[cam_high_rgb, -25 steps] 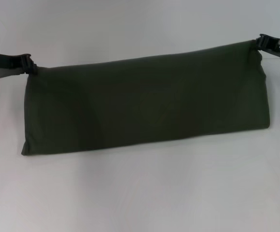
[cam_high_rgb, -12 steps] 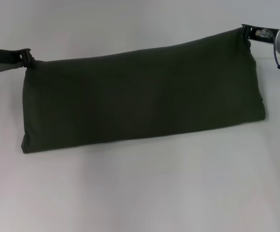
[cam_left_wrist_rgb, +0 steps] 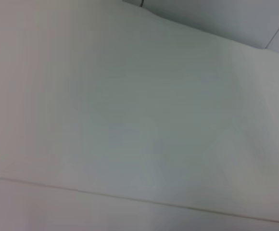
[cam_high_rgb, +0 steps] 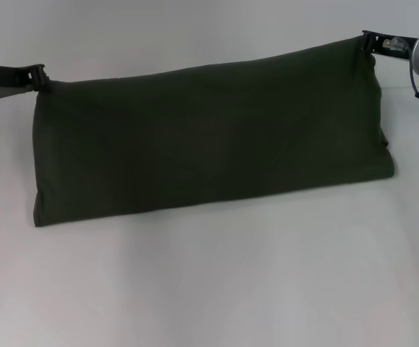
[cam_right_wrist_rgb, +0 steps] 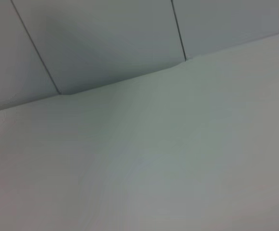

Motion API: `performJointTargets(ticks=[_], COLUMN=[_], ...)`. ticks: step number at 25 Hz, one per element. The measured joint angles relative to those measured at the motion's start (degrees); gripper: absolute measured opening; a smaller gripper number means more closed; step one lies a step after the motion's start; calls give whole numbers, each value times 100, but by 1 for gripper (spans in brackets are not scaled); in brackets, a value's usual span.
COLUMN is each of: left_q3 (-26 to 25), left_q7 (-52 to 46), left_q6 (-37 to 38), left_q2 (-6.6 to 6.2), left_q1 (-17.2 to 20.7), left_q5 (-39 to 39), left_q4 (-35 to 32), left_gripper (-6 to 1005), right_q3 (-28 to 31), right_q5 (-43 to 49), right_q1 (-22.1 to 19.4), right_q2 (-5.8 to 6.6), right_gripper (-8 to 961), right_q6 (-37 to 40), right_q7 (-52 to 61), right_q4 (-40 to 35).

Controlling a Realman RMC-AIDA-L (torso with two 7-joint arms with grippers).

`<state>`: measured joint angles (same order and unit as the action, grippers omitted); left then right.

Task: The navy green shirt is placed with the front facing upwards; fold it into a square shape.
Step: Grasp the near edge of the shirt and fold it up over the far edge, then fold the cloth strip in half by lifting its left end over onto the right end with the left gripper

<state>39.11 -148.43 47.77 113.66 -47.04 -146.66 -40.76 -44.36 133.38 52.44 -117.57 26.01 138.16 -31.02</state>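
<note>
On the white bench, the shirt lies a little further back than before. Left claw and right claw stay clamped on its top corners.

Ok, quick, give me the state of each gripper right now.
Left gripper: shut on the shirt, holding its far corner on the robot's left.
Right gripper: shut on the shirt, holding its far corner on the robot's right.

A plain white table fills the right wrist view, with pale wall panels behind.
</note>
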Motion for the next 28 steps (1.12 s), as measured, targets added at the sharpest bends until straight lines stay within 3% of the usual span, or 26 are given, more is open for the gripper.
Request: performJointTargets(ticks=[9,14,16,18,19,21,23,24,25,28], left_q3=[0,-105,-117,-132,-140,-142,-141,-148,-148,-250], left_q7=[-15,-185,-219,-225,-227,-215,-156,-27,-27,201], left_q6=[-160,-432,-448,-348,-158,19,293,708,708,1529], left_q2=[77,151,169,194,256,304,363,391,391,338], left_q1=[-44,-24,2,68,217,379,637,985,985,1562], left_q5=[2,59,120,206,359,549,906,1464,1464,2504], left_q4=[-16,0,-62,-189,-380,-572,-799,-988,-988,-1019], left_gripper=[47,99,174,249,287,378,469,515,539,612], right_q3=[-24,-171,-158,-23,201,294,445,493,493,565], right_q5=[48,67,43,-18,-145,-243,-668,-1253,-1253,-2345], right_q1=[9,112,125,62,-123,-245,-622,-1047,-1047,-1787], right_q2=[20,322,428,513,569,576,578,565,565,581], right_gripper=[168,175,178,181,182,282,382,432,467,571], right_q6=[-29,-64,56,439,1098,1443,2343,3114,3114,4159], right_q7=[-29,-34,-5,16,17,5,-65,-210,-210,-524], right_q4=[14,190,172,31,-230,-343,-654,-816,-816,-805])
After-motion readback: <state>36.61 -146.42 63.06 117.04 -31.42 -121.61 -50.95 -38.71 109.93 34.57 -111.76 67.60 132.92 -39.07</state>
